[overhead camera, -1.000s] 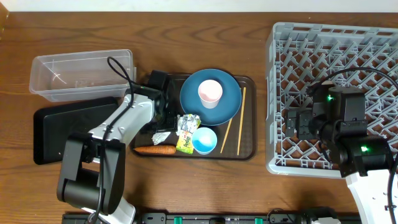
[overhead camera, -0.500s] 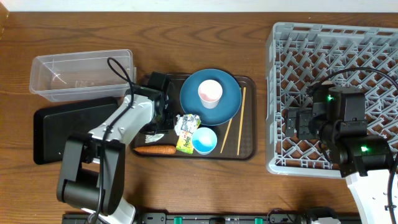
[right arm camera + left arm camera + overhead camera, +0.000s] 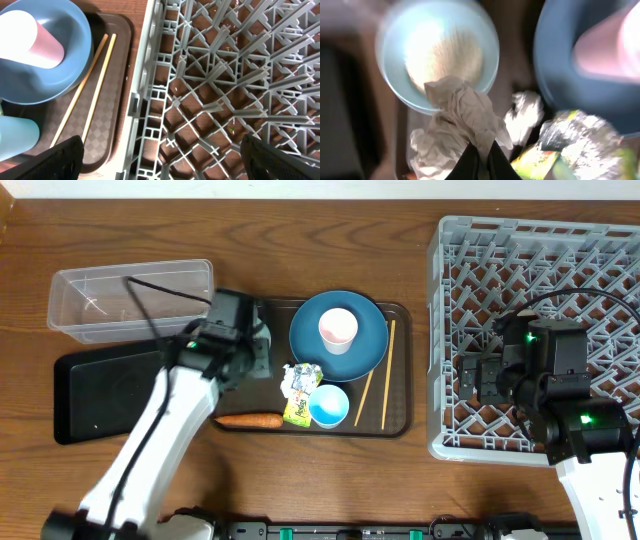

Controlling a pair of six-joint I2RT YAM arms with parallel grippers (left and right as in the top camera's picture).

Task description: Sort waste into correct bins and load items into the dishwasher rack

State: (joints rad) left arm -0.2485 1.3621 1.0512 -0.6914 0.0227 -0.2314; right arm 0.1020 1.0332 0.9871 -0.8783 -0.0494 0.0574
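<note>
Left claw (image 3: pixel 480 159) is pinched shut on a thin fold of crumpled paper (image 3: pixel 457 122), hanging over the rim of a rice bowl (image 3: pixel 437 52). That slim hold may slip and drop the paper into the rice. The overhead view hides this under the arm but shows the clear tub (image 3: pixel 130 300) nearby. Right claw (image 3: pixel 172 160) gapes empty over the rack (image 3: pixel 225 75).

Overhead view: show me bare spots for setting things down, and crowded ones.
Free: wood strip between serving tray and dishwasher rack; left half of the black tray, below the clear tub; the rack's far rows. Crowded: the serving tray, with plate, bowl, packet, carrot and the left hand pinching crumpled paper.
</note>
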